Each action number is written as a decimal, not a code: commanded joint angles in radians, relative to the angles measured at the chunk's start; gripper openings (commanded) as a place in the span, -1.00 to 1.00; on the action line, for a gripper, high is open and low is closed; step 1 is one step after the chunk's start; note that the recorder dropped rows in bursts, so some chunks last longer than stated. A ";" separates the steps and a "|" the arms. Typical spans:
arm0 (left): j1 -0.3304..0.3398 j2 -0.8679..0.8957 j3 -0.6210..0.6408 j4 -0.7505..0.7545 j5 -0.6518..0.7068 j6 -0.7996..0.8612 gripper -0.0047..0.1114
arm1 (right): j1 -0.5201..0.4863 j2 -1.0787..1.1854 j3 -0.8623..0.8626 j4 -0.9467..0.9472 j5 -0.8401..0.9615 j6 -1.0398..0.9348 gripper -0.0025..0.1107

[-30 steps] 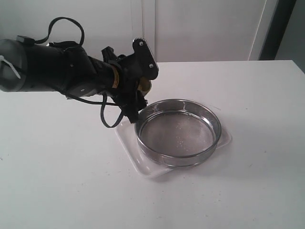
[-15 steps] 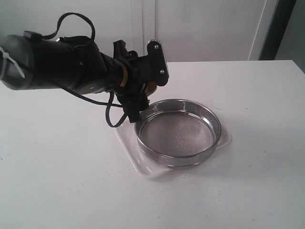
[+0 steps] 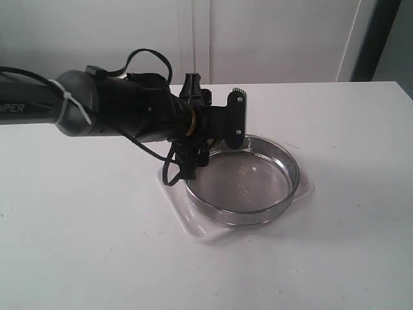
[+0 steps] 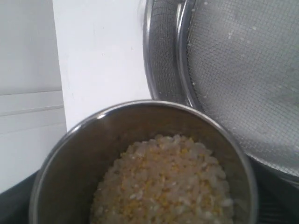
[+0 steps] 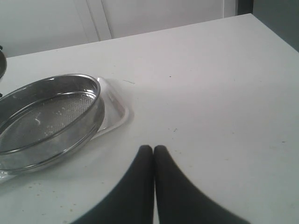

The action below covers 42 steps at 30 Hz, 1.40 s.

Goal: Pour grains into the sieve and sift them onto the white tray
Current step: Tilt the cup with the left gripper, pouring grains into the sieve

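The sieve (image 3: 242,184) is wide and round, with a steel rim and fine mesh, and it rests on the white tray (image 3: 186,218). A few pale specks lie on its mesh (image 4: 243,70). My left gripper (image 3: 211,137) hangs over the sieve's left rim, shut on a small steel cup (image 4: 117,126). The cup holds a heap of yellow and whitish grains (image 4: 168,182), and no grains are falling. In the exterior view the gripper hides the cup. My right gripper (image 5: 153,148) is shut and empty over bare table, apart from the sieve (image 5: 46,116) and the tray (image 5: 114,109).
The white table (image 3: 335,258) stretches all around the tray. A pale wall or cabinet (image 3: 271,39) stands behind its far edge, and a dark upright strip (image 3: 377,39) is at the far right.
My left arm has swung to the right and turned, bringing the cup from beside the sieve's left edge to above its rim. The sieve and tray have stayed still.
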 commanded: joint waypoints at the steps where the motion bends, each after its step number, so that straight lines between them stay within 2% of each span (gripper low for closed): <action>1: -0.020 0.031 -0.046 0.070 0.038 0.026 -0.92 | -0.002 -0.006 0.005 -0.003 -0.014 0.002 -0.96; 6: -0.036 0.045 -0.058 0.113 0.066 0.103 -0.92 | -0.002 -0.006 0.005 -0.003 -0.014 0.002 -0.96; 14: -0.051 0.047 -0.058 0.197 0.082 0.111 -0.92 | -0.002 -0.006 0.005 -0.003 -0.014 0.002 -0.96; 24: -0.058 0.071 -0.058 0.294 0.091 0.247 -0.92 | -0.002 -0.006 0.005 -0.003 -0.014 0.002 -0.96; 37: -0.060 0.110 -0.058 0.479 0.104 0.259 -0.92 | -0.002 -0.006 0.005 -0.003 -0.014 0.002 -0.96; 42: -0.080 0.110 -0.058 0.551 0.101 0.263 -0.92 | -0.002 -0.006 0.005 -0.003 -0.014 0.002 -0.96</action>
